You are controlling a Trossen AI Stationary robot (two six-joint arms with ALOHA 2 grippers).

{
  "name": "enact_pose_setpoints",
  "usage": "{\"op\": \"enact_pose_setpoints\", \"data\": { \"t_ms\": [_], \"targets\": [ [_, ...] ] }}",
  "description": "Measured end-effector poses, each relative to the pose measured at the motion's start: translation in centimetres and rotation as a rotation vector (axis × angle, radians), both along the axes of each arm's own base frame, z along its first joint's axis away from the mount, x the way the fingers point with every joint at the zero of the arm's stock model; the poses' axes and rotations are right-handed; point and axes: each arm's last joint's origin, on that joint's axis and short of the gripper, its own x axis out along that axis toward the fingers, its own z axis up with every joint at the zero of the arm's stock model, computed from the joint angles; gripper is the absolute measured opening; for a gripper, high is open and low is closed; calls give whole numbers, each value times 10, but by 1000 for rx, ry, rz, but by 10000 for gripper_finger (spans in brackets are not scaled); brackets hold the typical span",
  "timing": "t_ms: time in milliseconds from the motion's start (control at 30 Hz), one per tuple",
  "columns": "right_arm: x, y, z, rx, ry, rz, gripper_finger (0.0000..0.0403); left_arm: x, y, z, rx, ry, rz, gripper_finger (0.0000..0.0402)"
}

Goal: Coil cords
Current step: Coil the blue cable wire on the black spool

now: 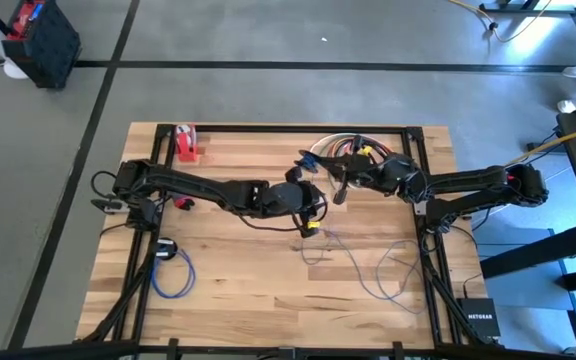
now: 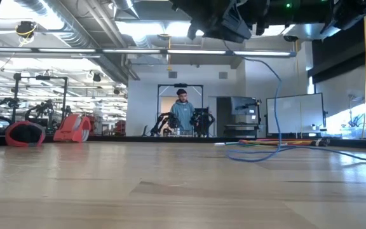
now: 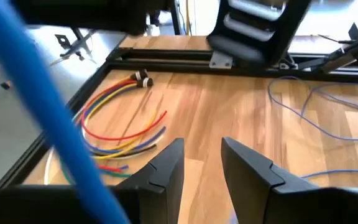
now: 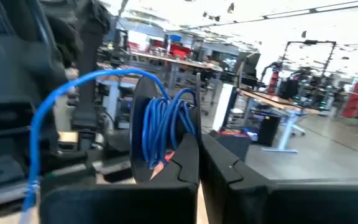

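Wooden table (image 1: 268, 290) fills frame centre. Left gripper (image 1: 308, 192) at centre, fingers (image 3: 166, 168) parted, nothing between them. Right gripper (image 1: 340, 180) just right of it, clenched on rim of black spool wound with blue cord (image 4: 163, 127). Rest of cord trails loose, lower right. Coloured cords (image 1: 343, 147) bundled at top centre. Second blue coil (image 1: 171, 272) lower left.

High view: overhead, facing straight down, far enough to frame the whole table (image 1: 268, 290) and both arms.
Low view: at tabletop height, facing level across the boards into the room; person (image 2: 183, 113) far behind.
Left wrist view: close behind the left gripper (image 3: 202, 163), facing past its fingers onto table and blue cord (image 3: 316, 109); cord shared with high and low views.
Right wrist view: close behind the right gripper (image 4: 199, 163), facing the room.
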Motion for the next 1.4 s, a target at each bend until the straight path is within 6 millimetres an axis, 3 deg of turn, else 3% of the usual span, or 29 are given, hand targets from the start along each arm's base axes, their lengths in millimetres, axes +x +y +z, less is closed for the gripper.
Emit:
{"op": "enact_pose_setpoints", "data": {
  "t_ms": [333,567,867,1267,1400],
  "targets": [
    [1,0,-4,-8,43,0,3,-3,-8,-3,27,56,-25,102],
    [1,0,-7,-22,73,-18,3,-22,-12,8,-6,125,-2,102],
    [1,0,-7,-24,73,-21,3,-36,-2,-7,-58,299,126,102],
    [1,0,-7,-40,81,-29,3,-55,-27,31,22,222,-25,102],
    [1,0,-7,-40,83,-29,5,-53,-31,30,49,203,-45,102]
  ]
}}
